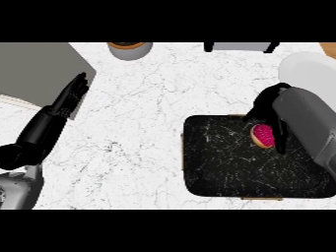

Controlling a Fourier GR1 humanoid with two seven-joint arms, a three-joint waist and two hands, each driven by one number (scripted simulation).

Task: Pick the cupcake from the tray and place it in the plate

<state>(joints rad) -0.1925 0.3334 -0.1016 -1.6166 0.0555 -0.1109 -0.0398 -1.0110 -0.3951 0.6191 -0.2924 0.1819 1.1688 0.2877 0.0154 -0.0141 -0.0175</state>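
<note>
Showing on the worktop: a white marbled surface with grey veins is seen from steeply above, and it carries every item listed here.
Tray: a black, speckled tray with rounded corners is set right of centre on the worktop; thin wooden edges are seen at its top and bottom sides.
Cupcake: the cupcake, with pink topping and a tan base, is seen over the upper right part of the tray, tipped on its side, just beside the tray's far edge.
Right robot hand: the black hand is brought in from the right on a grey forearm; its fingers are curled down on both sides of the cupcake, but the cupcake is not yet grasped. Whether the cupcake touches the tray or is lifted off it cannot be told.
Plate: a white plate is placed at the upper right, beyond the tray, partly hidden by the right forearm and well apart from the cupcake.
Left robot hand: the hand is held at the left with fingers straight and relaxed, released, nothing being held; its fingertips are laid over the edge of a grey panel.
Far edge: a grey round container with a brown top is seen at the upper centre, cut off by the view.
</note>
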